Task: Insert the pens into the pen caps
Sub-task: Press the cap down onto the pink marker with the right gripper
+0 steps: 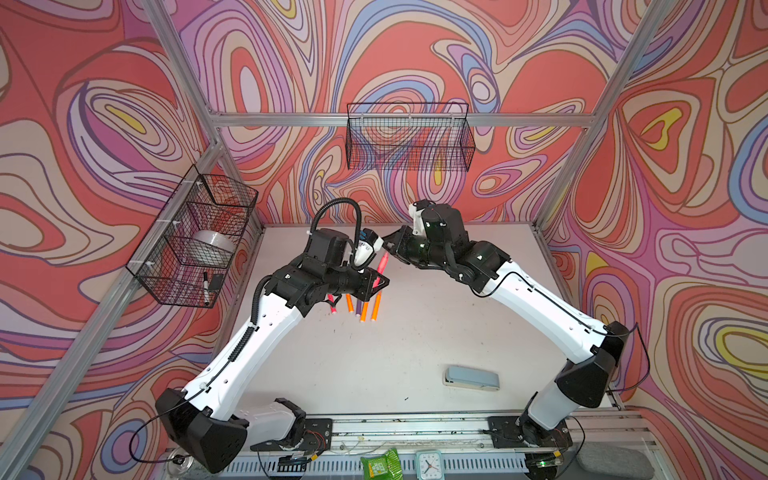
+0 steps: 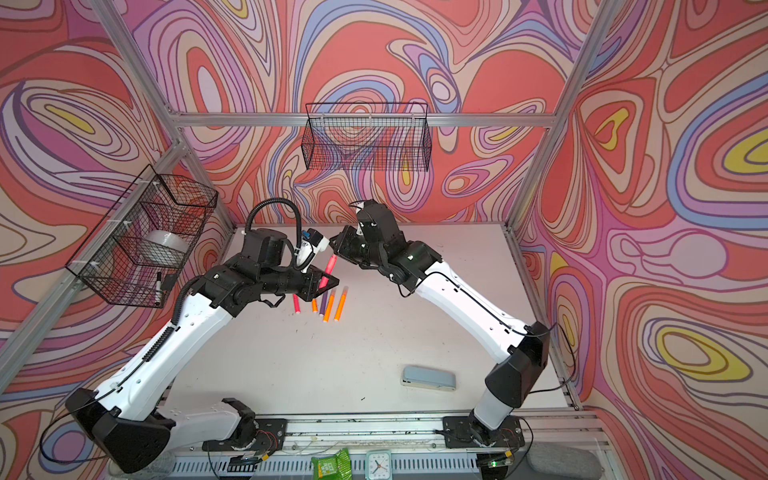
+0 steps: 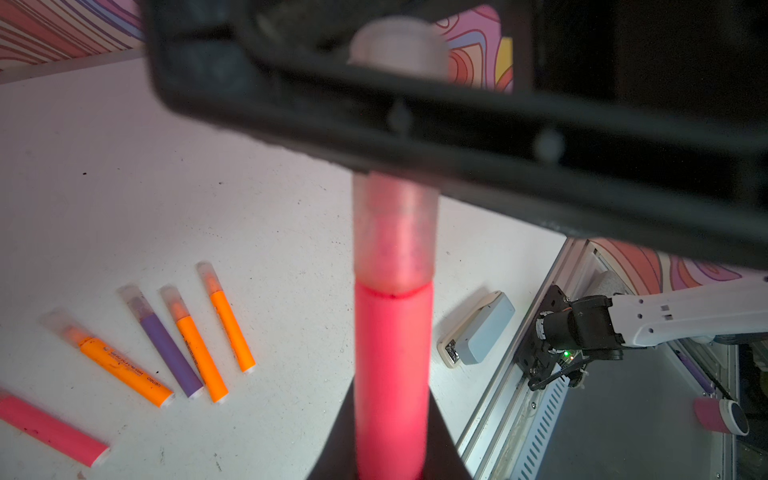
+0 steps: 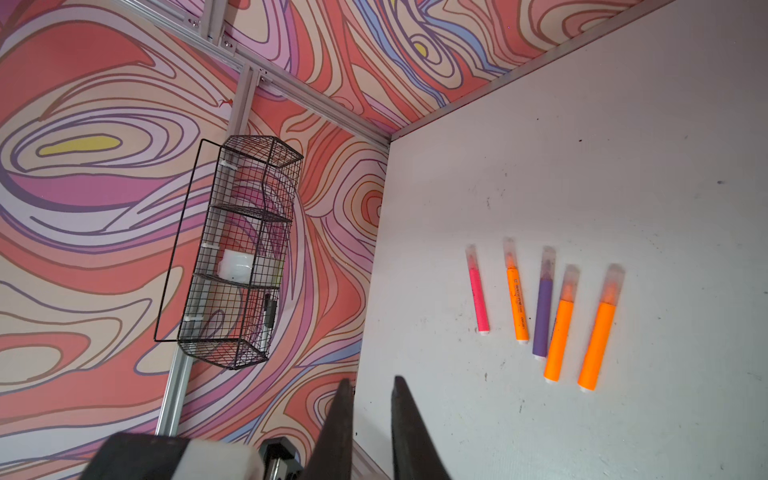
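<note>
Beyond the stapler [image 1: 471,377] lay five capped pens [image 4: 542,316], print unreadable; left gripper [image 3: 390,384] clamped a sixth pen [image 3: 392,353], right gripper [image 4: 371,379] closed on its cap.

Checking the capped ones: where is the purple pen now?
In both top views the purple pen lies flat on the table, left of centre, between two orange pens in the row.

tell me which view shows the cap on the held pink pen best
The left wrist view: the cap fills the middle, seated on the pink pen in the left hand, though a dark bar crosses it. Both top views show it only small and far; the right wrist view misses it.
</note>
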Robot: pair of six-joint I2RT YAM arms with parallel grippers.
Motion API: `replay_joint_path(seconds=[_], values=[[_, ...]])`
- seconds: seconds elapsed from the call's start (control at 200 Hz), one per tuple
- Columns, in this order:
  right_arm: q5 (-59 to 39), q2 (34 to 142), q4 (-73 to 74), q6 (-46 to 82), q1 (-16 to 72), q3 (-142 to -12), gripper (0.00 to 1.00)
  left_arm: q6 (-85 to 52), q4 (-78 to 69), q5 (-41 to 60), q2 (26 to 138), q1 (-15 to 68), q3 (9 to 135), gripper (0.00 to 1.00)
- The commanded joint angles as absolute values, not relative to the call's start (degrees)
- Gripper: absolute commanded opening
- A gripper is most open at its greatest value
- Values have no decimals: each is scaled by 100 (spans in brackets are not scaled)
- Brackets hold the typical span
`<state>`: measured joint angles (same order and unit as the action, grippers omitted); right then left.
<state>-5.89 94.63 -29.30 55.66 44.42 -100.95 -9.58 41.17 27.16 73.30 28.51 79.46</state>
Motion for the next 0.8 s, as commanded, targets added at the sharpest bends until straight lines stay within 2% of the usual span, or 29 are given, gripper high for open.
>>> replay_joint_path(seconds=[0.0, 0.07, 0.19, 0.33, 0.446, 0.621, 0.796], values=[[-454, 9433, -3380, 5529, 4778, -10144, 0, -1425, 3894, 2155, 7566, 2810, 8459, 0], [-280, 9372, -3500, 5487, 4918, -10097, 0, -1762, 3775, 2275, 7692, 2728, 8728, 0], [-211, 9258, -3502, 5355, 5018, -10033, 0, -2332, 3223, 3136, 7778, 2456, 8911, 0], [-413, 8983, -3021, 5221, 5086, -9578, 0, -2280, 2881, 3163, 7600, 2448, 9015, 0], [-252, 9120, -3666, 5445, 5084, -9949, 0, -1752, 3274, 2382, 7603, 2468, 9175, 0], [-342, 9824, -5256, 6062, 5255, -11222, 0, -896, 3016, 54, 7509, 2747, 8913, 0], [-301, 9602, -5053, 6230, 5325, -10818, 0, -725, 3007, -406, 7842, 2946, 9361, 0]])
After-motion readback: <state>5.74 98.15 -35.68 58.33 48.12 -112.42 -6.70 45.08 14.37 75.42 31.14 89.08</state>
